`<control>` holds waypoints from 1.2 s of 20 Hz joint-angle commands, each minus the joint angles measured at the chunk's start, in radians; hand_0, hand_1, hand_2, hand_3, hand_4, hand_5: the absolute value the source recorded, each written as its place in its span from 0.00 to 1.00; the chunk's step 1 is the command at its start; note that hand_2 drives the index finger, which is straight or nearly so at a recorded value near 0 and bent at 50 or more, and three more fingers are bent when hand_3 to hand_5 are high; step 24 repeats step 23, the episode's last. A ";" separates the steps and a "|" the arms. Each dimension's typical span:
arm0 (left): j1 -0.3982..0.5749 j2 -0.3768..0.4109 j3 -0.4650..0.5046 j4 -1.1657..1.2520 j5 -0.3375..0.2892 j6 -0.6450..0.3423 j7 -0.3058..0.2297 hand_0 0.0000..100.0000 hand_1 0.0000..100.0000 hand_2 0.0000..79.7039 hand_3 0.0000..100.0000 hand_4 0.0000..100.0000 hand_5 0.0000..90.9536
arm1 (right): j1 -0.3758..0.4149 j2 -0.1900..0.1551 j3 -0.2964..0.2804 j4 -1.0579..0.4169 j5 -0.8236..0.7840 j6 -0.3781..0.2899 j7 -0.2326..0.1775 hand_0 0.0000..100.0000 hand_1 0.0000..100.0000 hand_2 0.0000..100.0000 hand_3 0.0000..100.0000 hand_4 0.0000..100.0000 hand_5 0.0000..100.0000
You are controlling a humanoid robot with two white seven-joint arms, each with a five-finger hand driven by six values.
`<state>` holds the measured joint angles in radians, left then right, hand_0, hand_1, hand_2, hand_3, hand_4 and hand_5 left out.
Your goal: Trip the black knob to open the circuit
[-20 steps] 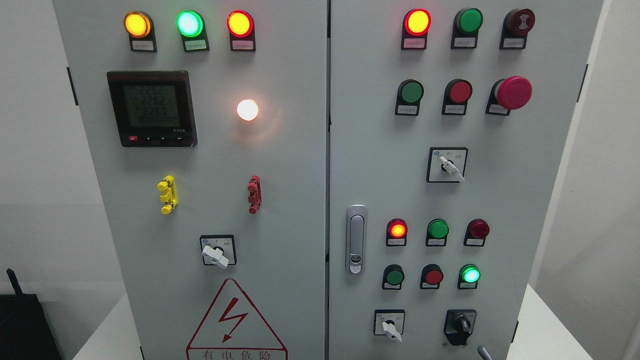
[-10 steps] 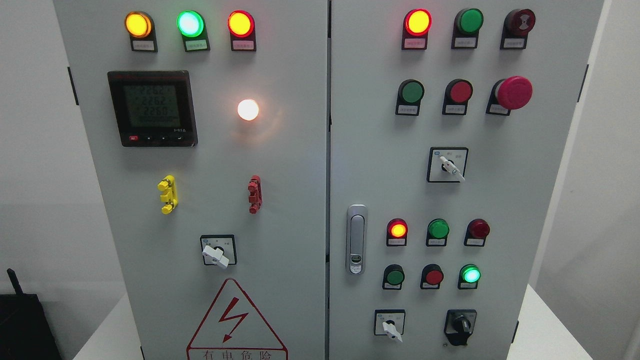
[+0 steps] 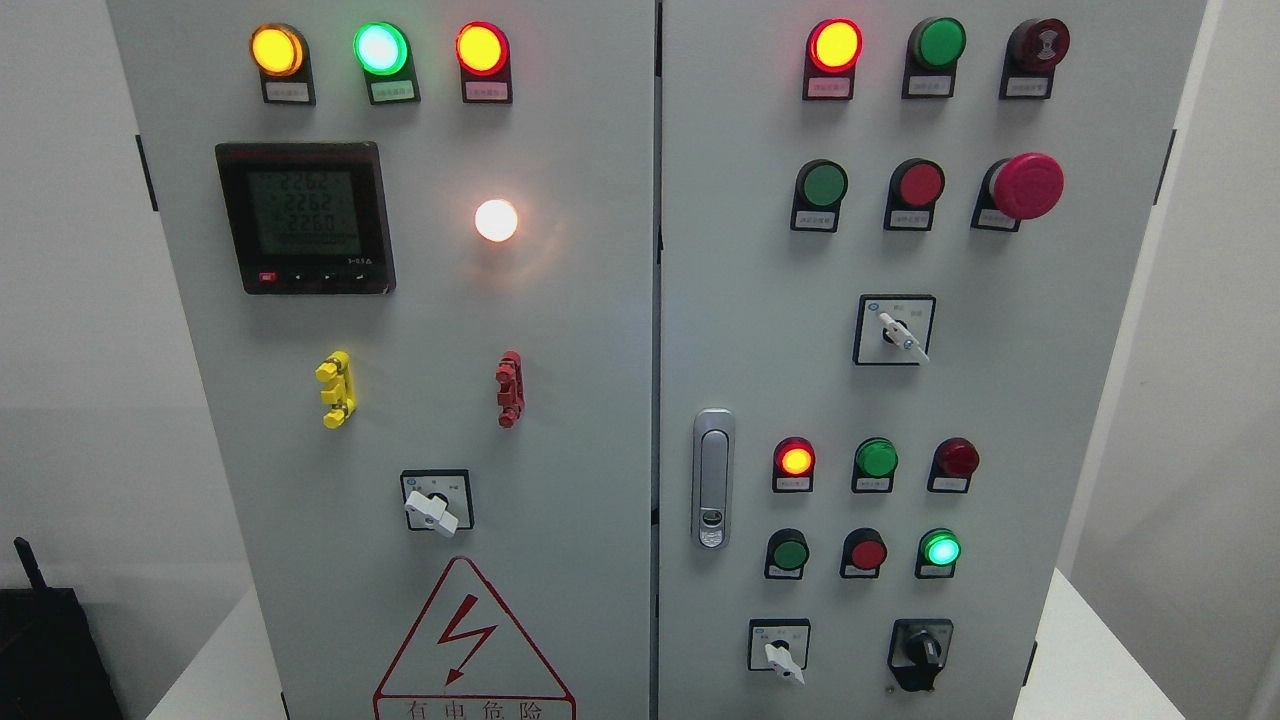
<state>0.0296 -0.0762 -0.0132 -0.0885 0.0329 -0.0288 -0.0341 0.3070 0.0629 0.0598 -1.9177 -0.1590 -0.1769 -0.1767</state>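
Near the cabinet's (image 3: 600,420) bottom right corner sits the black knob (image 3: 921,652), untouched, just right of a white switch (image 3: 780,652). Neither robot hand shows, so their state cannot be told.

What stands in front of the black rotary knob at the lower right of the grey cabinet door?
Nothing visible covers the black rotary knob. The white-handled selector switch sits apart to its left. Neither robot hand is in view.

The meter (image 3: 305,217) at the upper left of the cabinet shows rows of digits, roughly 2262, 2262 and 2260. Below it, at the bottom edge, a red warning triangle (image 3: 472,640) with a lightning bolt carries the characters 有电危险. The small labels under the lamps are too small to read.
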 commanded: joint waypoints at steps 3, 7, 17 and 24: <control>0.000 0.000 0.001 0.001 0.002 0.001 0.000 0.12 0.39 0.00 0.00 0.00 0.00 | 0.004 -0.003 0.008 -0.029 -0.004 -0.018 0.013 0.08 0.00 0.00 0.16 0.07 0.00; 0.000 0.000 0.001 0.001 0.002 0.001 0.000 0.12 0.39 0.00 0.00 0.00 0.00 | 0.004 -0.003 0.008 -0.029 -0.004 -0.018 0.013 0.07 0.00 0.00 0.13 0.03 0.00; 0.000 0.000 0.001 0.001 0.002 0.001 0.000 0.12 0.39 0.00 0.00 0.00 0.00 | 0.006 -0.003 0.009 -0.029 -0.004 -0.018 0.013 0.06 0.00 0.00 0.10 0.00 0.00; 0.000 0.000 0.001 0.001 0.002 0.001 0.000 0.12 0.39 0.00 0.00 0.00 0.00 | 0.006 -0.003 0.009 -0.029 -0.004 -0.018 0.013 0.06 0.00 0.00 0.08 0.00 0.00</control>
